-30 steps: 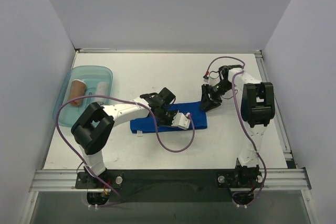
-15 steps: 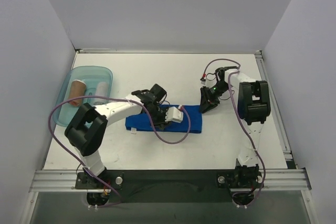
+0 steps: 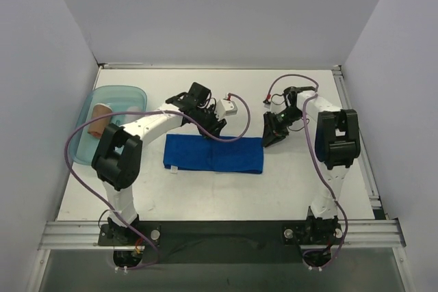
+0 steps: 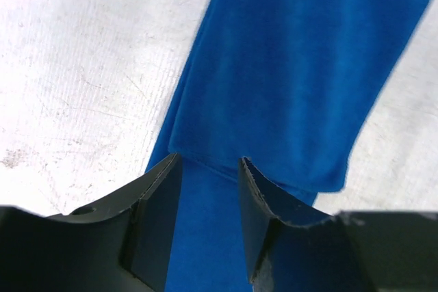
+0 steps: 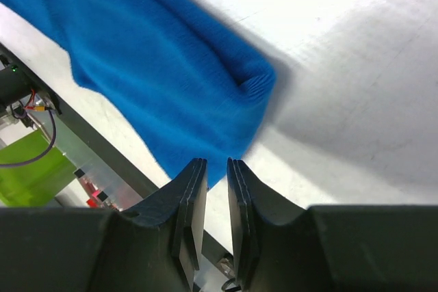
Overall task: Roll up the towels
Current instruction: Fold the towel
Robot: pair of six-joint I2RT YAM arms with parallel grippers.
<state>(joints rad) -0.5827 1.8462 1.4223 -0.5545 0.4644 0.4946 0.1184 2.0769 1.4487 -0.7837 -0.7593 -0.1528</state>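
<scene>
The royal-blue towel [image 3: 213,154] lies flat on the white table as a folded strip, with its small white tag [image 3: 176,169] at the near left corner. My left gripper [image 3: 209,124] hovers just beyond the towel's far edge, open and empty. In the left wrist view [image 4: 209,162] the towel [image 4: 287,66] lies below the jaws with a folded layer on top. My right gripper [image 3: 268,139] is by the towel's right end, its jaws nearly together on nothing. The right wrist view [image 5: 215,163] shows the towel's corner [image 5: 150,52] ahead of it.
A translucent teal tub [image 3: 130,94] stands at the far left and holds a rolled tan towel [image 3: 98,120] and a rolled white one [image 3: 127,117]. Purple cables loop off both arms. Grey walls close in the back and both sides.
My left gripper first slid the towel a little to the left, then let go and moved off it toward the far side. The right gripper has barely moved.
</scene>
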